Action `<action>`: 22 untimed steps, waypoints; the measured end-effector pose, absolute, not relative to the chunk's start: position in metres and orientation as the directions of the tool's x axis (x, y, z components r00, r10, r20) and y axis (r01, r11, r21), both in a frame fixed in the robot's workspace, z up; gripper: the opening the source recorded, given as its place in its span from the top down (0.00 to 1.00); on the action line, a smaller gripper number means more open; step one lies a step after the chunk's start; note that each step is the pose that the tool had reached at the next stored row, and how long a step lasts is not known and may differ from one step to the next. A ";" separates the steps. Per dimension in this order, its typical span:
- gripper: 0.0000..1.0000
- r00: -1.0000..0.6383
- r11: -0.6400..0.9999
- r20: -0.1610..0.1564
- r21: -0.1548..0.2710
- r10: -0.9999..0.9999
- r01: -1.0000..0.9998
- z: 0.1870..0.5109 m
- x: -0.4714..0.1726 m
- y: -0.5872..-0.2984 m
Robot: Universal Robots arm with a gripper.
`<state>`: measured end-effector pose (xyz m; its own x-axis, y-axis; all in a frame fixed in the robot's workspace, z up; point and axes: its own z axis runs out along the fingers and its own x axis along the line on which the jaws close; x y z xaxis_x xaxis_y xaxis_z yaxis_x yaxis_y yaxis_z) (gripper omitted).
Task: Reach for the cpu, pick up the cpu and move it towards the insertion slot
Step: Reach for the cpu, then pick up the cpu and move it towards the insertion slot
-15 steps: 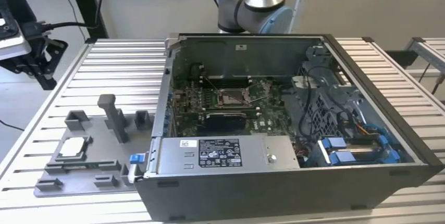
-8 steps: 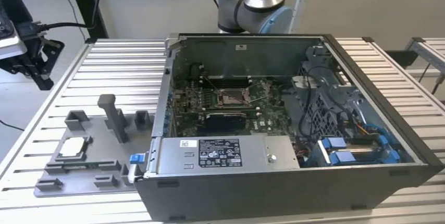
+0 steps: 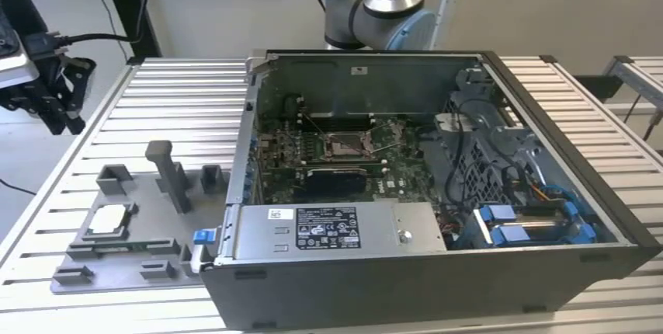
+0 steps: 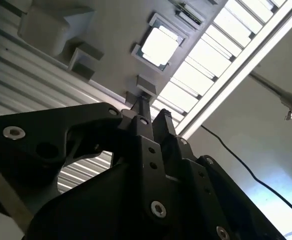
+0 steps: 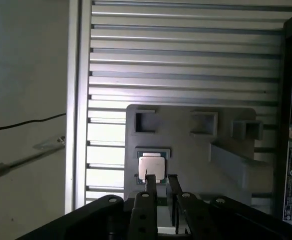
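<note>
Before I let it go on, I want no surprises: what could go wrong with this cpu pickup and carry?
The cpu lies flat in a recess of the grey tray, the claw apart from it: an approach slightly off could hit the recess rim. The tray's tall post stands toward the case, where a low carry might clip it. The insertion slot sits deep inside the case, so its wall could catch the claw.

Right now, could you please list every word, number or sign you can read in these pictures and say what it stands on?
The black label in the case: print too small to read.
The white sticker beside it: too small to read.
The side labels in the first wrist view: unreadable.
The cpu: no legible marking.
Nothing can be quoted.
</note>
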<state>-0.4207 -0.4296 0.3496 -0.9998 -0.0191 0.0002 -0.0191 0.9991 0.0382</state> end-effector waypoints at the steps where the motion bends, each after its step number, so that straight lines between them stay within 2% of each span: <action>1: 0.00 -1.000 0.999 0.000 0.038 -0.019 -0.019 0.350 -0.421 -0.430; 22: 0.00 -1.000 0.999 0.000 0.036 -0.019 -0.019 0.339 -0.422 -0.430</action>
<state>-0.4219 -0.4295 0.3390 -0.9998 -0.0191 0.0003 -0.0191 0.9992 0.0360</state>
